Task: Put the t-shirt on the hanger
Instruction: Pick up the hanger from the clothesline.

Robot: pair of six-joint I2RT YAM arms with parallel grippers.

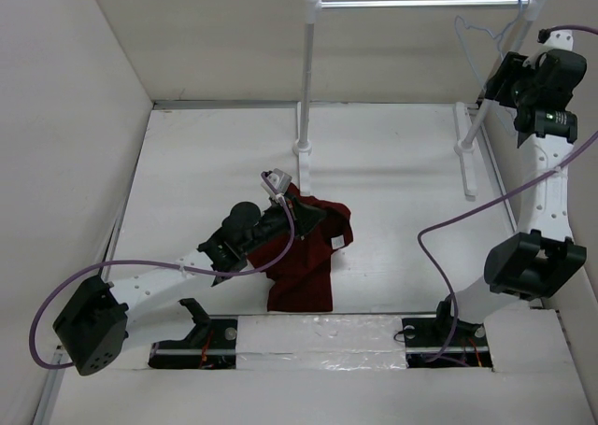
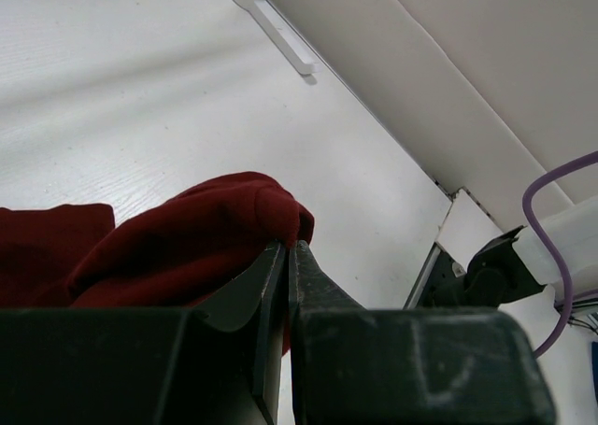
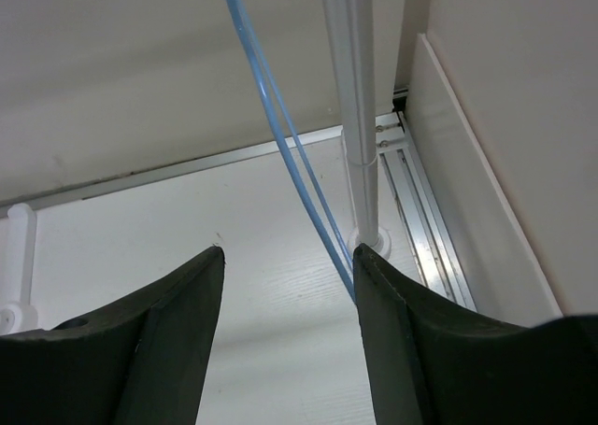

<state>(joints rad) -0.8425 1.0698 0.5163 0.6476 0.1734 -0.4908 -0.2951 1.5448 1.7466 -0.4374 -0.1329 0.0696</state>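
Note:
The maroon t-shirt [image 1: 308, 257] hangs from my left gripper over the table near the middle front. My left gripper [image 1: 301, 215] is shut on a fold of the t-shirt [image 2: 206, 229], which bulges over the fingertips [image 2: 277, 257] in the left wrist view. The light-blue wire hanger [image 1: 484, 31] hangs from the right end of the rack's rail. My right gripper [image 1: 497, 81] is open and held high beside it. In the right wrist view the hanger's wires [image 3: 280, 145] run down just inside the right finger [image 3: 392, 322], between the jaws.
The tall white rack [image 1: 308, 79] with its metal rail [image 1: 420, 3] stands at the back; its right post [image 3: 353, 107] is right behind the hanger. White walls close the left, back and right sides. A purple cable [image 1: 448, 229] loops over the right side.

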